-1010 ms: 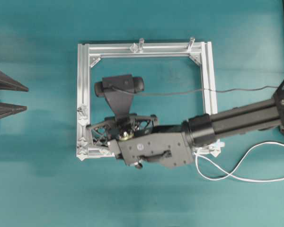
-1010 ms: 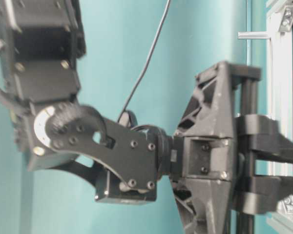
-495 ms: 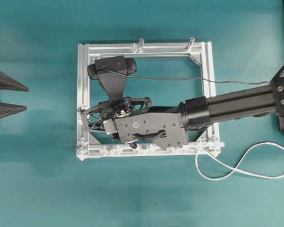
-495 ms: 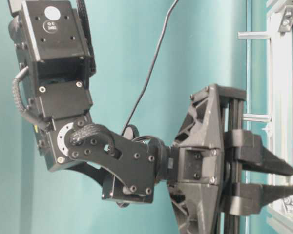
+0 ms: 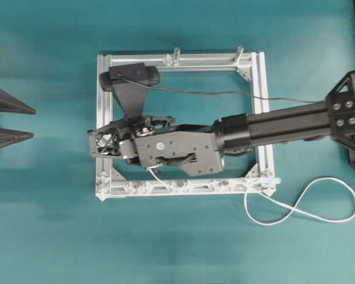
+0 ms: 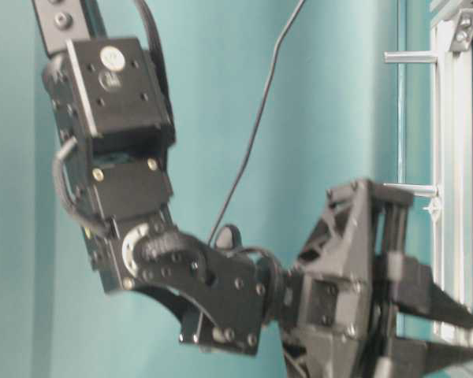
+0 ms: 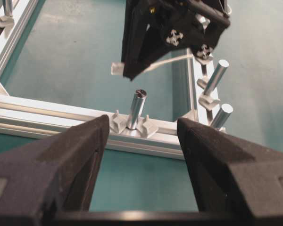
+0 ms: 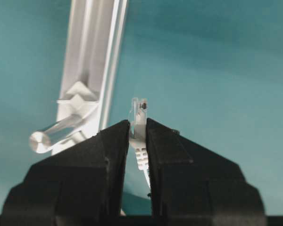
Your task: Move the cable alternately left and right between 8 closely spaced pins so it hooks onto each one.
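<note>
Pinching the pale plug (image 8: 140, 115) at the tip of the cable (image 5: 296, 207), the right gripper (image 8: 137, 136) has its fingers (image 8: 114, 141) closed narrow on it, plug pointing outward past the fingertips. In the overhead view that gripper (image 5: 96, 142) sits over the left rail of the aluminium frame (image 5: 180, 60), reached across from the right. The pins (image 5: 165, 187) stand on the near, left and far rails, one of them just beside the gripper. From the grip the cable trails back along the arm to the frame's right near corner and loops loose on the table beyond. The left gripper (image 7: 141, 141) hangs outside the frame, fingers spread wide and empty, so the right arm is plainly the nearer one for threading.
</note>
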`<state>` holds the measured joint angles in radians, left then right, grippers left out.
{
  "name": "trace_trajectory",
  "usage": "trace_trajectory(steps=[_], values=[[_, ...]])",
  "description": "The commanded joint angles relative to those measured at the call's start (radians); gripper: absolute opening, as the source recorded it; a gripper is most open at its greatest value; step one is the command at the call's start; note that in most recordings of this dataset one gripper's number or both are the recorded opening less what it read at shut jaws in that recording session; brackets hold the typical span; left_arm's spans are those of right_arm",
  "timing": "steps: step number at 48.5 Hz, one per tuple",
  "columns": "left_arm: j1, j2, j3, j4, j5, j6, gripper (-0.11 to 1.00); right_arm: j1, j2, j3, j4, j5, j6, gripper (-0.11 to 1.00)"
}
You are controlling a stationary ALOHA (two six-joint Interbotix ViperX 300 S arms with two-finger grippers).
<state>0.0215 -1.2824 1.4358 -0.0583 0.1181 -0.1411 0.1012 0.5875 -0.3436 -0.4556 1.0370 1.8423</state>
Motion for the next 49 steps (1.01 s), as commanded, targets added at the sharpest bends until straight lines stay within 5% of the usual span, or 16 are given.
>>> trace_trajectory(steps=[1, 24, 49], values=[[-0.003, 0.008, -0.023, 0.003, -0.005, -0.003, 0.63, 0.002, -0.012, -0.040, -0.008, -0.006, -0.003, 0.14], [-0.005, 0.006, -0.025, 0.003, -0.005, -0.003, 0.63, 0.020, 0.002, -0.067, 0.000, -0.014, -0.002, 0.14], [-0.005, 0.006, -0.017, 0.003, -0.005, -0.002, 0.63, 0.104, 0.006, -0.071, 0.006, -0.014, 0.084, 0.14]])
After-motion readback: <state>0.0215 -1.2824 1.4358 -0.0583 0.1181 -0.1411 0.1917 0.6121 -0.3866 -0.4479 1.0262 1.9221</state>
